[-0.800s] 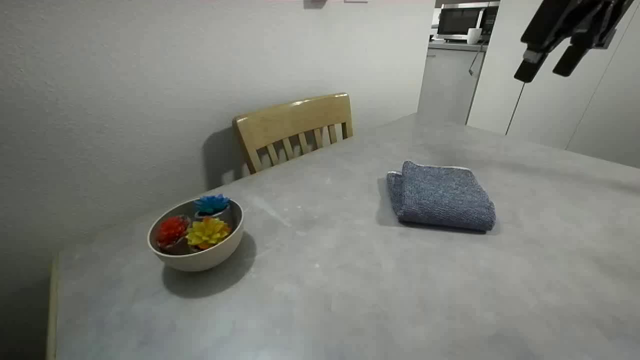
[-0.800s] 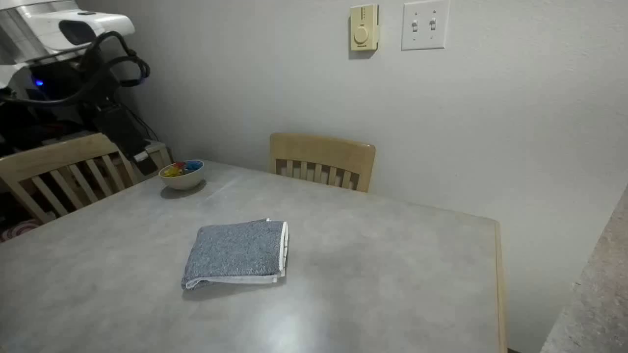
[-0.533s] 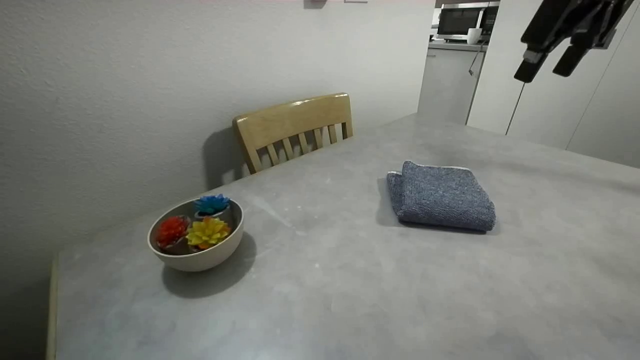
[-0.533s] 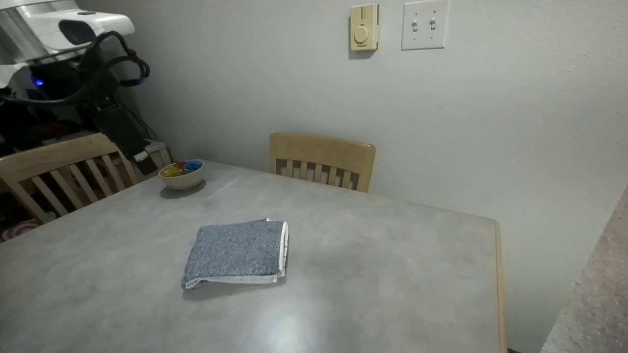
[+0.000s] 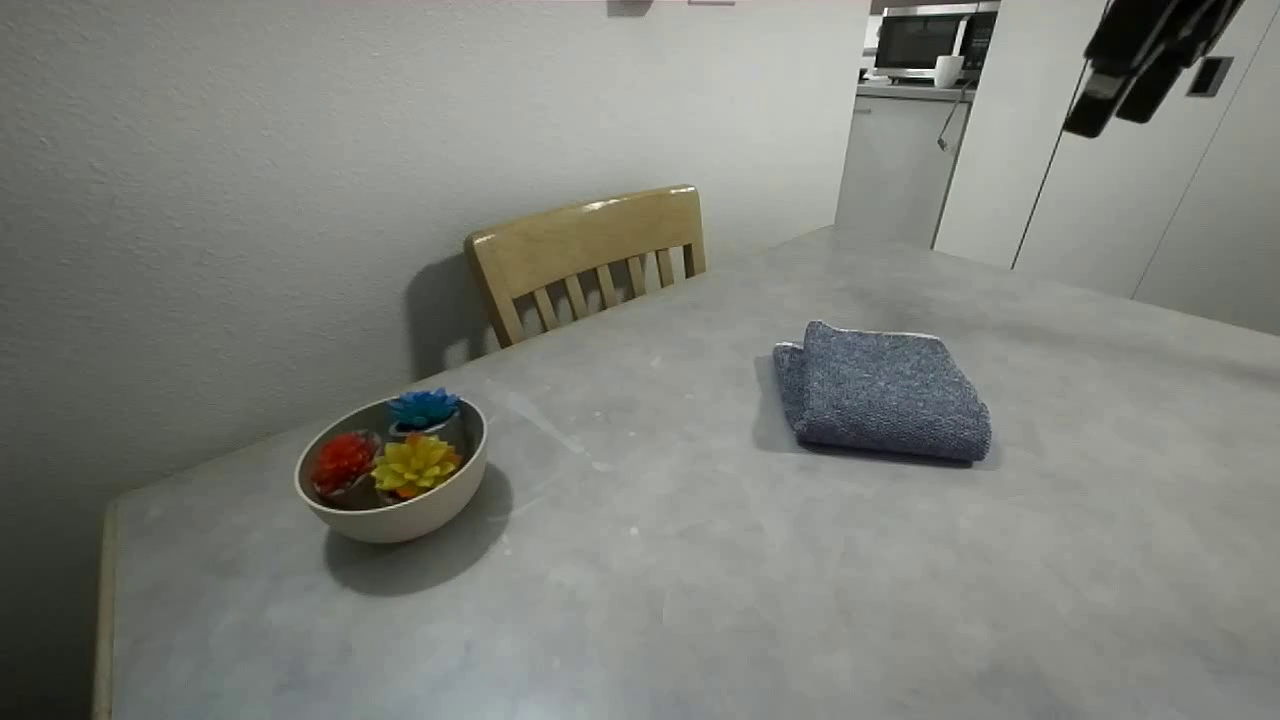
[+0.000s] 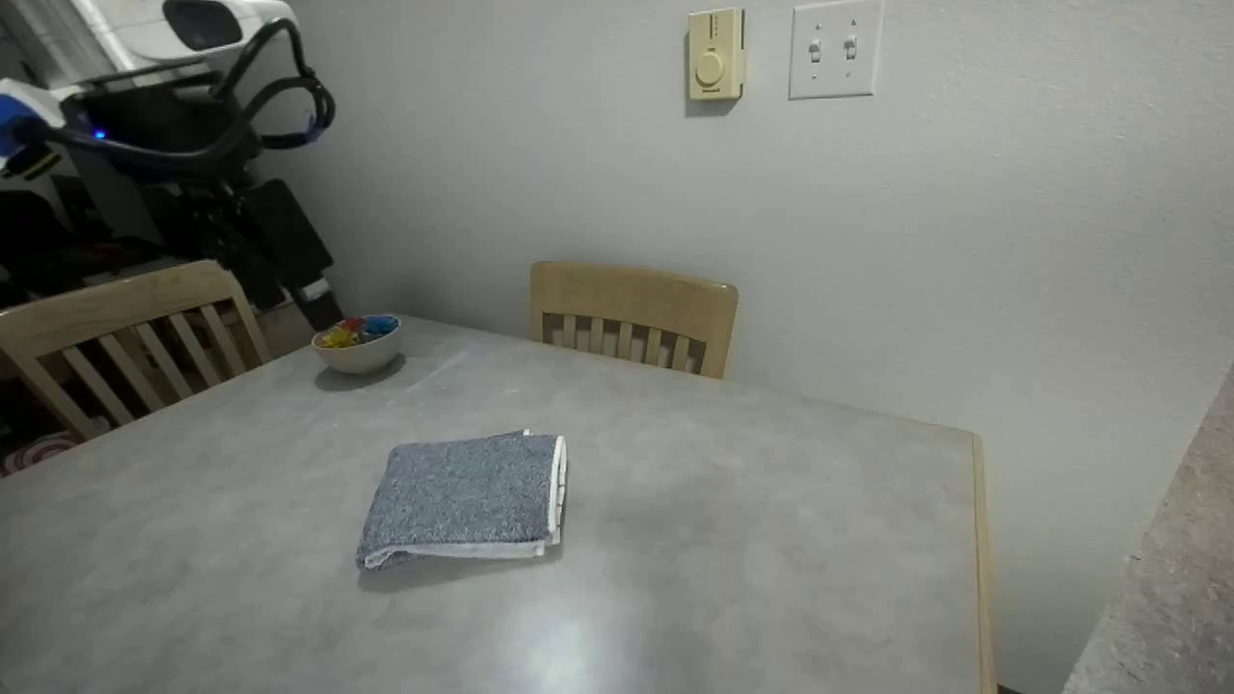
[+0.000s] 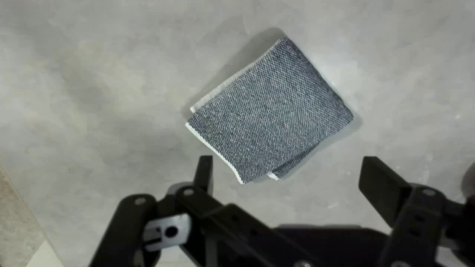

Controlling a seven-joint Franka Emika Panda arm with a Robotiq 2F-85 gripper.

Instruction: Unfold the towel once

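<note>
The towel is a folded blue-grey cloth with white edges, lying flat on the grey table. It shows in both exterior views (image 5: 890,395) (image 6: 468,492) and in the wrist view (image 7: 271,107). Its layers are slightly offset, with a lower layer's corner showing at one side. My gripper (image 7: 287,161) is open and empty, high above the table. In the wrist view the towel's nearest corner appears between the fingertips, but the fingers are well above it. The gripper also shows in both exterior views (image 5: 1112,118) (image 6: 294,301), apart from the towel.
A bowl with red, yellow and blue succulents stands on the table in both exterior views (image 5: 400,520) (image 6: 359,359). A wooden chair (image 6: 631,284) stands at the wall side. Another chair (image 6: 125,308) stands near the arm. The table has a wooden edge (image 6: 981,559).
The arm has moved and turned slightly: the gripper shifts right in both exterior views and its fingers look closer together in an exterior view. The towel and bowl have not moved.
</note>
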